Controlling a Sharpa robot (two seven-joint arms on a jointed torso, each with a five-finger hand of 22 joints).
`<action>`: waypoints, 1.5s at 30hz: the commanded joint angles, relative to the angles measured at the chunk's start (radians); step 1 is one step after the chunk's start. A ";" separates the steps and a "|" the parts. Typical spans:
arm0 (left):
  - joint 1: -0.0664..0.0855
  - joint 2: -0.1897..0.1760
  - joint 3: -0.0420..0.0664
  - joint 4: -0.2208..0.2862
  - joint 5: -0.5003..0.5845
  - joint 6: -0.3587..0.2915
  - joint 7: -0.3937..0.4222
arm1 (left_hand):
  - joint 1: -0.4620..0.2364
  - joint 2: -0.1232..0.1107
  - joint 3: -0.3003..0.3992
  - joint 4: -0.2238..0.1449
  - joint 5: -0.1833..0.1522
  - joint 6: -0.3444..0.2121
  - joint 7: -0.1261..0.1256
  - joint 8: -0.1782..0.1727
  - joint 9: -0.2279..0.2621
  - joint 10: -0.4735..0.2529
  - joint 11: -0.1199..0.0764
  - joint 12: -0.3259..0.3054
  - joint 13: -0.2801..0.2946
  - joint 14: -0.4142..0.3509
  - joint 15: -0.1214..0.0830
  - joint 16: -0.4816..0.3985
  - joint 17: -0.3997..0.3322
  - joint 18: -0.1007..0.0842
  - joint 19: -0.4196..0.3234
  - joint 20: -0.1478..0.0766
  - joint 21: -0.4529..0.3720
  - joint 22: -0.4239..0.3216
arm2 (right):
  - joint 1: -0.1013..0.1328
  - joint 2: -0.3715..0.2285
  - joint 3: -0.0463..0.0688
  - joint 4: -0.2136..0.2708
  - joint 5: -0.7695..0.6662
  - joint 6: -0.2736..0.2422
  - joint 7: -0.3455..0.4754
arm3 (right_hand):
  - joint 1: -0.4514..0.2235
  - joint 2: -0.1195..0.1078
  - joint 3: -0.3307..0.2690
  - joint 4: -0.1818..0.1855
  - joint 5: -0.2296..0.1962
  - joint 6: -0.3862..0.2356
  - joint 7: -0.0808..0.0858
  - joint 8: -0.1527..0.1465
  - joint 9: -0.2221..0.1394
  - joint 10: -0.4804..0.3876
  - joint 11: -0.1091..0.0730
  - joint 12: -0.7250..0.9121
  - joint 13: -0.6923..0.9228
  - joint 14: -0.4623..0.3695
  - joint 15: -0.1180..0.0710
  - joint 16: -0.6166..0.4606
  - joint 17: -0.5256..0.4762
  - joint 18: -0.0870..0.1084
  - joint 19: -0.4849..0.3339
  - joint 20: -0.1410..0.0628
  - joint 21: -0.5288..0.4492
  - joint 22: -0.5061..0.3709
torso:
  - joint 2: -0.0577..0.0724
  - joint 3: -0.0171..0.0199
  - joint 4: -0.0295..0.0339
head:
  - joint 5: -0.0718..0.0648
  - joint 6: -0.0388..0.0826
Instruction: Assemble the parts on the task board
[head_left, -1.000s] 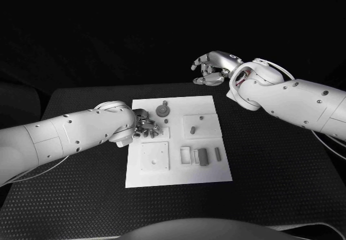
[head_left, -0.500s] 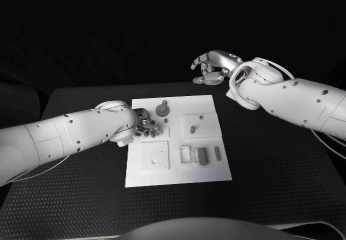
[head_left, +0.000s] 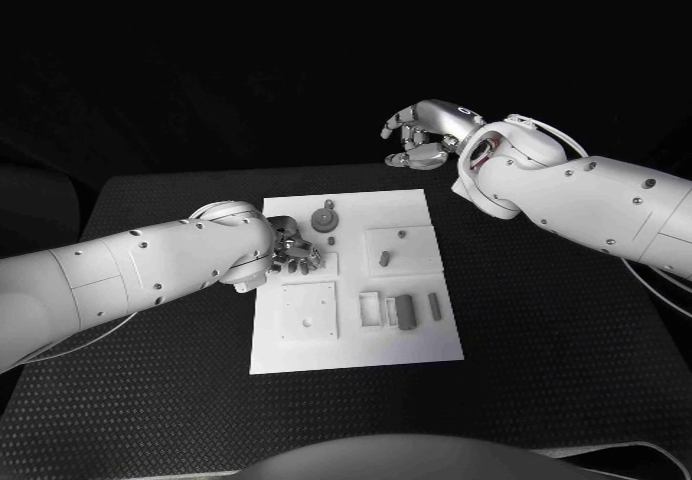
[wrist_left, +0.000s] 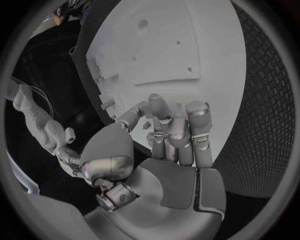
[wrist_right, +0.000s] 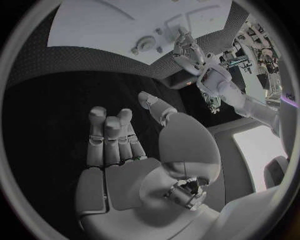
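The white task board lies in the middle of the black table. My left hand sits at the board's left edge with its fingers curled down close together, tips at the board. Whether they pinch a part is hidden. A round grey part lies just beyond that hand, and a small peg stands in a square plate to its right. My right hand hangs raised past the board's far edge, fingers loosely bent and apart, palm empty.
Grey bar parts lie in slots at the board's near right, beside a square plate with small holes. Black table surface surrounds the board. The right wrist view shows the board and my left hand from afar.
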 joint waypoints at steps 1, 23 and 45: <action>-0.002 0.002 -0.001 0.000 -0.014 -0.012 0.004 | 0.059 0.050 0.016 -0.022 0.018 0.003 0.007 -0.003 0.002 -0.005 0.005 0.004 -0.001 -0.001 -0.006 0.004 -0.002 0.038 0.007 -0.001 -0.003 0.013 | 0.000 0.000 0.001 0.001 0.000 0.007 0.006 | -0.003 0.006 -0.004 -0.002 0.000 -0.016 0.031 0.004 -0.002 -0.001 0.001 0.003 -0.001 -0.003 0.003 -0.005 -0.001 0.023 -0.001 -0.004 -0.006 0.004 | 0.000 0.0001 0.0001 | -0.002 -0.001; -0.002 -0.005 -0.001 -0.018 0.001 -0.003 -0.019 | 0.068 0.068 0.013 -0.027 0.066 0.006 0.006 -0.002 0.004 -0.003 0.005 0.007 -0.002 -0.001 -0.006 0.008 -0.002 0.037 0.010 0.000 -0.001 0.015 | 0.000 0.000 0.001 0.000 0.000 0.009 0.006 | -0.003 0.006 -0.004 -0.001 0.000 -0.016 0.031 0.005 -0.003 -0.001 0.001 0.004 -0.002 -0.003 0.003 -0.004 -0.001 0.023 -0.001 -0.004 -0.006 0.004 | 0.000 -0.0006 0.0005 | -0.003 -0.002; -0.002 0.001 -0.001 -0.014 0.011 0.016 -0.021 | 0.067 0.069 0.011 -0.028 0.059 0.005 0.006 -0.003 0.005 -0.003 0.005 0.007 -0.003 -0.001 -0.006 0.008 -0.002 0.037 0.009 0.001 -0.001 0.015 | 0.000 0.000 0.001 0.001 0.000 0.011 0.006 | -0.003 0.006 -0.003 -0.001 0.001 -0.016 0.031 0.005 -0.004 -0.001 0.001 0.004 -0.002 -0.003 0.003 -0.004 -0.002 0.023 -0.001 -0.004 -0.006 0.004 | 0.000 0.0003 0.0001 | -0.004 -0.004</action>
